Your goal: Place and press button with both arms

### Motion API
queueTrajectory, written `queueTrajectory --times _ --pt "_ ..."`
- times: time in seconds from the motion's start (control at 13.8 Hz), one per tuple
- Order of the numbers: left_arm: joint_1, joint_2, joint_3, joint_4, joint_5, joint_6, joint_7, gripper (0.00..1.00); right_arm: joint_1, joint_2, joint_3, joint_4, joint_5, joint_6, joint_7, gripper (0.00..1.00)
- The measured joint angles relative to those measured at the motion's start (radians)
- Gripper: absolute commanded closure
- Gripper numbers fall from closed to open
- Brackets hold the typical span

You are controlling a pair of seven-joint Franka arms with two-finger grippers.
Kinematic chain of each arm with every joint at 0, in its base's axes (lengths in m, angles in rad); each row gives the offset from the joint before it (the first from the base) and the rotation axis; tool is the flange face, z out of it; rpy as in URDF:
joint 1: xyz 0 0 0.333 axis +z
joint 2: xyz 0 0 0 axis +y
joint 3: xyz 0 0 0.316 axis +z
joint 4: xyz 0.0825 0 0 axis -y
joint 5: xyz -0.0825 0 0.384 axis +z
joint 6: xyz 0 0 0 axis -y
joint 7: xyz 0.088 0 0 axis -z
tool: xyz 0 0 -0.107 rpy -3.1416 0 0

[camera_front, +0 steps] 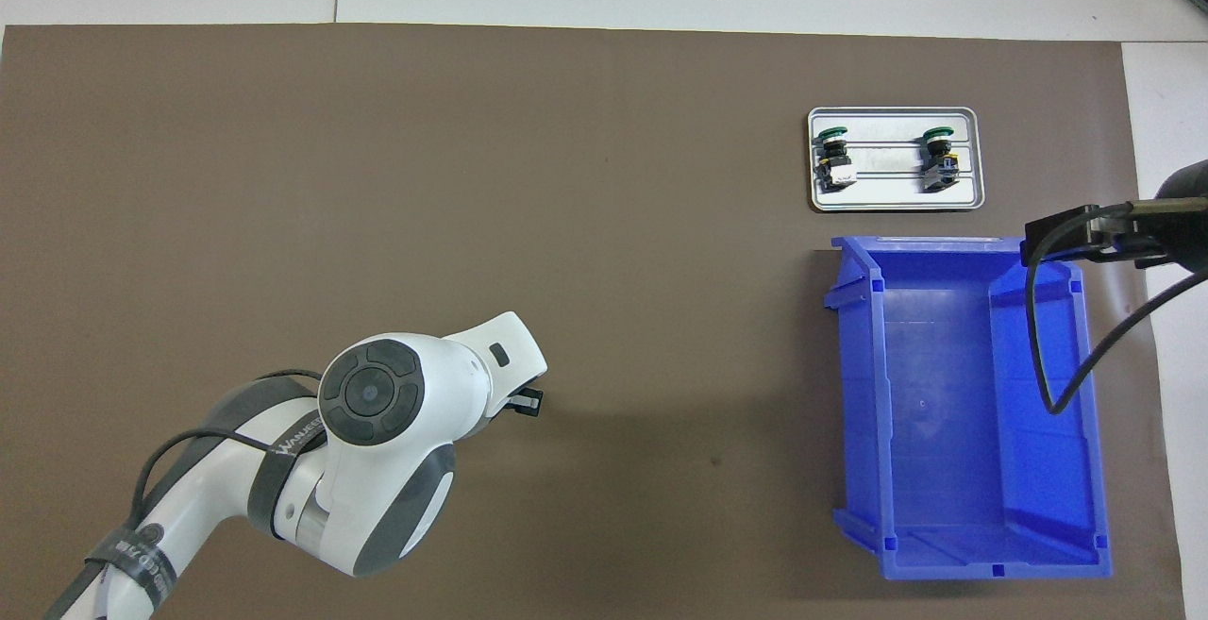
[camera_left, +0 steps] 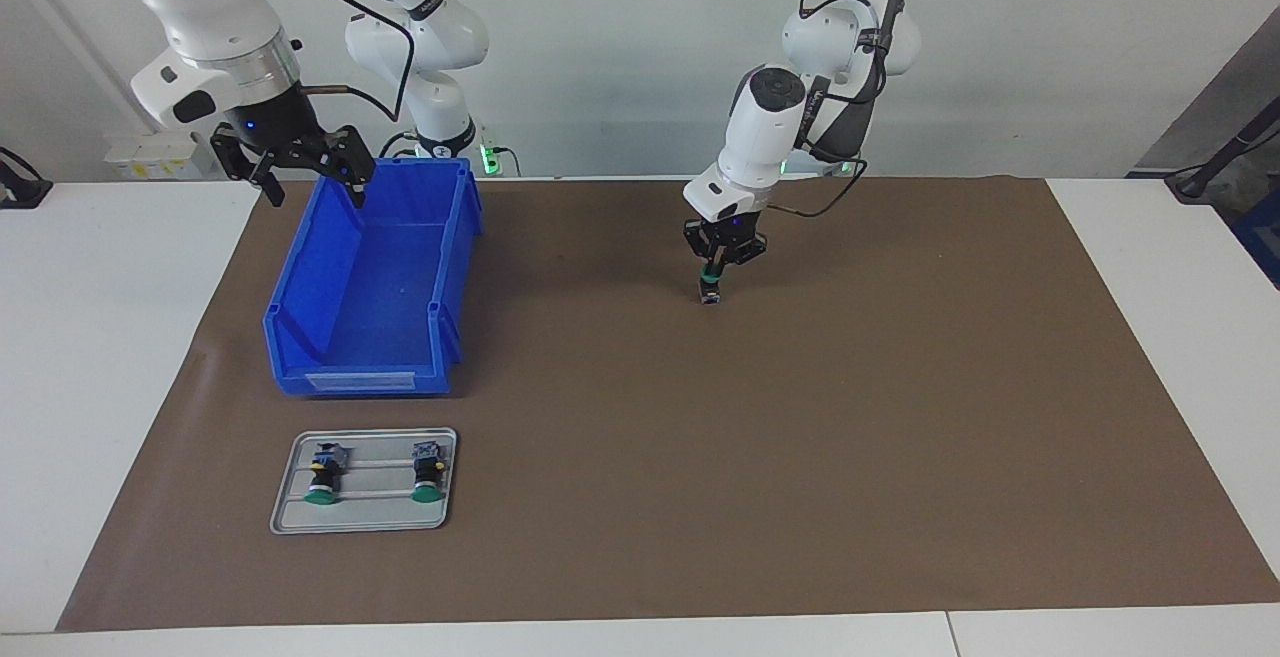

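Note:
My left gripper (camera_left: 711,274) points straight down over the brown mat's middle, part open at the green cap of one button (camera_left: 711,291). That button stands upright with its contact block on the mat. In the overhead view the left arm's wrist (camera_front: 406,403) hides this button and most of the gripper. Two more buttons (camera_left: 322,477) (camera_left: 428,474) lie on a grey tray (camera_left: 362,519), also in the overhead view (camera_front: 833,156) (camera_front: 939,159). My right gripper (camera_left: 312,184) is open and empty, held in the air over the blue bin's end nearest the tray.
An empty blue bin (camera_left: 285,312) (camera_front: 854,393) stands at the right arm's end of the mat, nearer to the robots than the tray (camera_front: 897,200). The brown mat (camera_left: 800,457) covers most of the white table.

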Motion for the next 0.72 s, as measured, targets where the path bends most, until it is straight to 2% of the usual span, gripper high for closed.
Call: queueTrajectory --times 0.36,0.65,0.72 --pt "0.066 0.004 0.005 0.154 0.000 -0.200 0.018 0.78 0.007 0.000 0.001 -0.002 0.001 0.000 0.000 0.00" --pt "0.174 -0.002 0.009 0.308 0.002 -0.344 0.037 0.52 0.086 0.000 0.002 -0.045 0.031 0.059 0.047 0.00" --pt "0.208 -0.009 0.011 0.329 0.002 -0.363 0.052 0.40 0.112 0.000 0.003 -0.062 0.032 0.089 0.079 0.00"
